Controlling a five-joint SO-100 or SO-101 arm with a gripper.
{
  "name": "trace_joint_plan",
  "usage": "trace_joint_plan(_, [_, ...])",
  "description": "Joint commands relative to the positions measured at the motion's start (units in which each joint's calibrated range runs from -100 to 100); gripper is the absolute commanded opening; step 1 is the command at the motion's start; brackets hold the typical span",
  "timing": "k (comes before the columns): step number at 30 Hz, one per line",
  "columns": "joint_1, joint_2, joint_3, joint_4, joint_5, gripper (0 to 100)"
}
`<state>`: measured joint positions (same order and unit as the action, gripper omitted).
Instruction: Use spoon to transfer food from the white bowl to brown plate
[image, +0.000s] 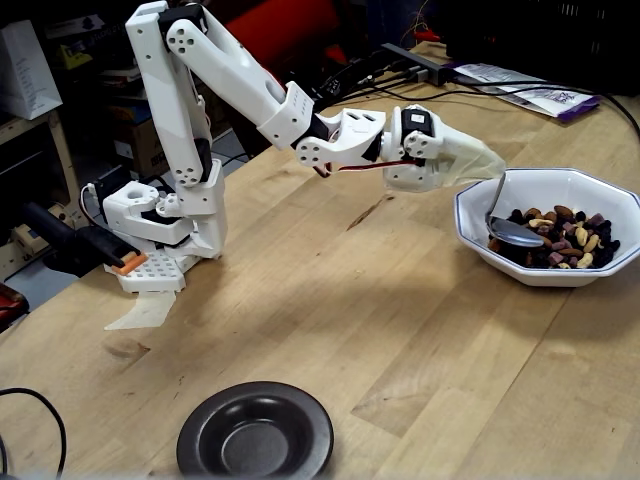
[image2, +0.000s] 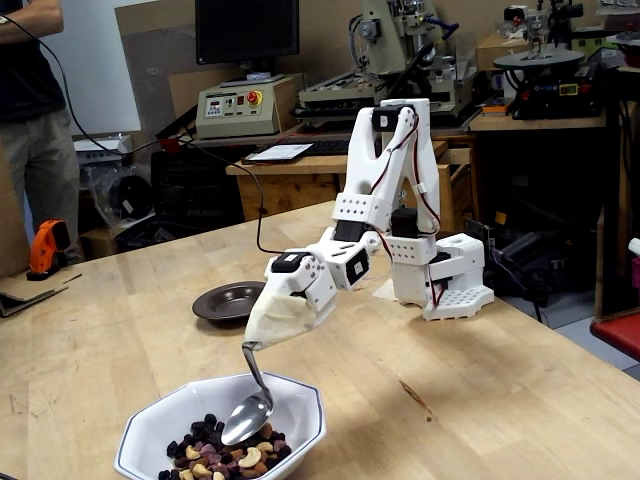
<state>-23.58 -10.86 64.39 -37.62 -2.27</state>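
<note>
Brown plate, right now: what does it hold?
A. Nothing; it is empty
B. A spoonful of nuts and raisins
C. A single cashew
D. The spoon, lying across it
A: the brown plate shows a bare sunken centre, while all the food sits in the white bowl, where the spoon rests at the pile's edge.

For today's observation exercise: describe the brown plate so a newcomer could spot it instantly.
On the wooden table, look away from the white bowl of food, near the front edge in a fixed view. The brown plate is round, dark, glossy and empty.
</note>
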Motion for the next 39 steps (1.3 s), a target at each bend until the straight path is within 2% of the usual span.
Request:
trace_joint_plan(1, [-0.13, 1.75, -3.77, -0.33, -0.1, 4])
trace_joint_plan(15, [0.02, 6.03, -12.98, 0.3, -0.1, 4])
trace_joint_plan(29, [0.1, 6.11, -13.42, 0.38, -0.15, 4])
trace_joint_plan(36, [0.1, 6.03, -12.8, -0.17, 0.68, 4])
trace_joint_plan(39, [0.1, 6.03, -12.71, -0.25, 2.98, 4])
